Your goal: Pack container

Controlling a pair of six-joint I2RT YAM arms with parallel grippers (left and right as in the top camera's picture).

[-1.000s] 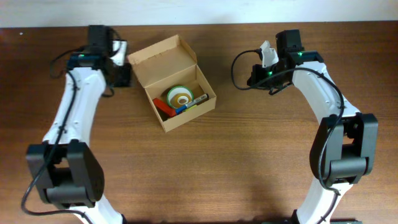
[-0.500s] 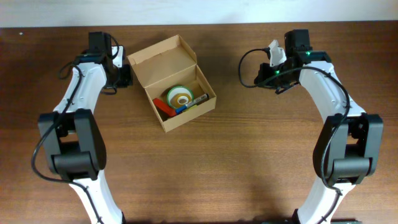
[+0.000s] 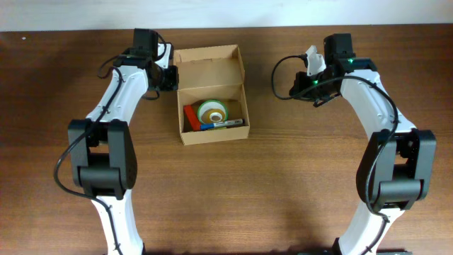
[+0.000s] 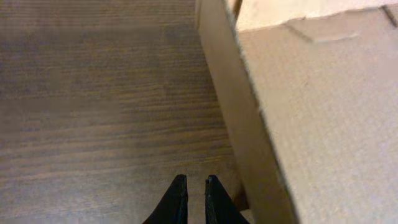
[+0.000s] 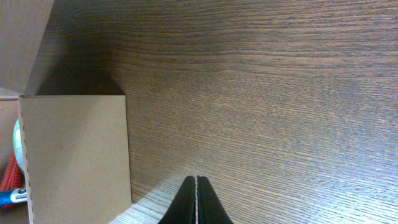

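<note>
The container (image 3: 212,134) is a tan cardboard box at the table's middle, its flap lid (image 3: 209,64) open toward the back. Inside lie a green tape roll (image 3: 212,111), a red block (image 3: 191,117) and a blue marker (image 3: 223,125). My left gripper (image 3: 170,76) sits against the box's back left corner. In the left wrist view its jaws (image 4: 193,183) are almost together with nothing seen between them, beside the box wall (image 4: 242,130). My right gripper (image 3: 293,86) is shut and empty, well right of the box. The right wrist view shows its jaws (image 5: 196,182) and the box side (image 5: 74,155).
The brown wooden table (image 3: 304,177) surrounds the box. A light wall strip (image 3: 226,14) runs along the table's far edge. Both arm bases stand at the near edge.
The left arm swung right along the back. The box turned clockwise and shifted right, and now sits square to the table. The right arm drew slightly right, then held still.
</note>
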